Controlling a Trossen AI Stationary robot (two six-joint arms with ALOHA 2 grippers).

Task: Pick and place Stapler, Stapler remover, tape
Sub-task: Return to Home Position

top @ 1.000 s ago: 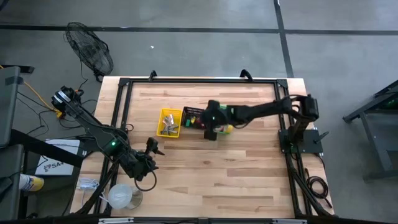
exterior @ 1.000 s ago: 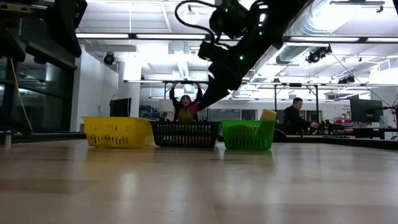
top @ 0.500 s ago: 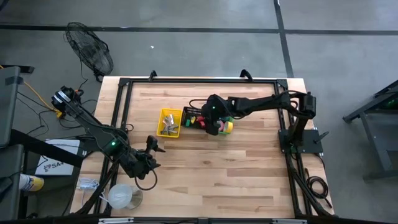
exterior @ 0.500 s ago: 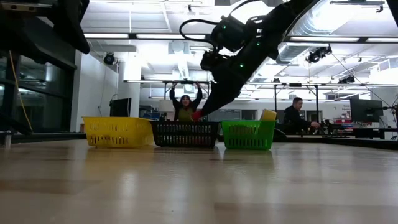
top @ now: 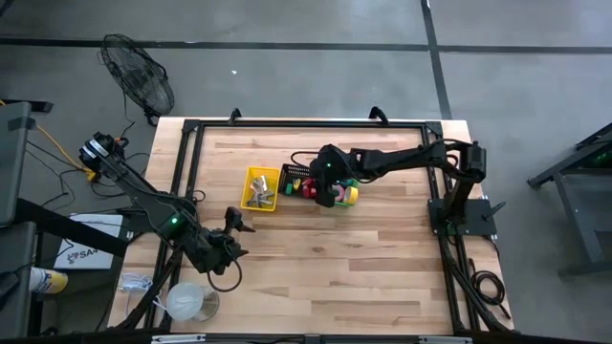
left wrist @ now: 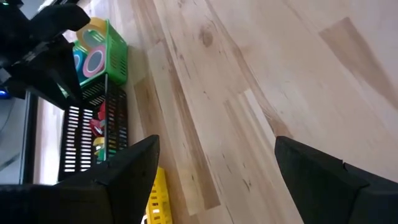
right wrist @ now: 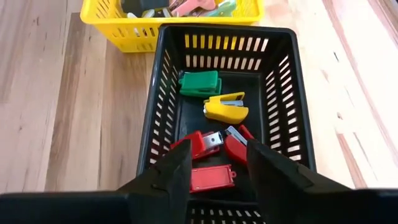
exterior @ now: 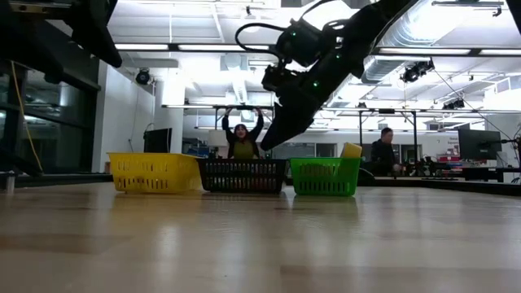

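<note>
1. My right gripper (right wrist: pixel 219 154) hangs over the black bin (right wrist: pixel 163 93). Its dark fingers (right wrist: pixel 168 180) are parted partway, and nothing is between them.
2. Straight beneath the fingertips, glossy red staplers (right wrist: pixel 199 144) lie bunched on the bin's smooth floor. Two of them show bright metal at one end.
3. A little ahead of the tips, in the same bin, sit a rounded yellow stapler (right wrist: pixel 226 107) and a boxy green stapler (right wrist: pixel 200 83).
4. The black bin is a rectangular plastic basket with slotted walls and rounded corners.
5. Just past its far wall from the right gripper is the yellow bin (right wrist: pixel 180 28), made in the same slotted pattern. It holds staple removers (right wrist: pixel 186 6) in black, pink and green.
6. In the low view the gripper points steeply down and hangs clear above the black bin's rim. The green bin (exterior: pixel 325 176) stands just beside the black bin, on the side away from the yellow one.
7. The tape is in that green bin. A pink tape roll (left wrist: pixel 94 61) and a blue tape roll (left wrist: pixel 79 62) lie flat as small rings, and a yellow tape roll (left wrist: pixel 96 28) sits higher, above the rim.
8. My left gripper (left wrist: pixel 216 146) is well apart from all three bins, over bare table (top: pixel 363 268) of pale planked wood with visible grain. Its fingers (left wrist: pixel 124 177) are spread wide and hold nothing.
</note>
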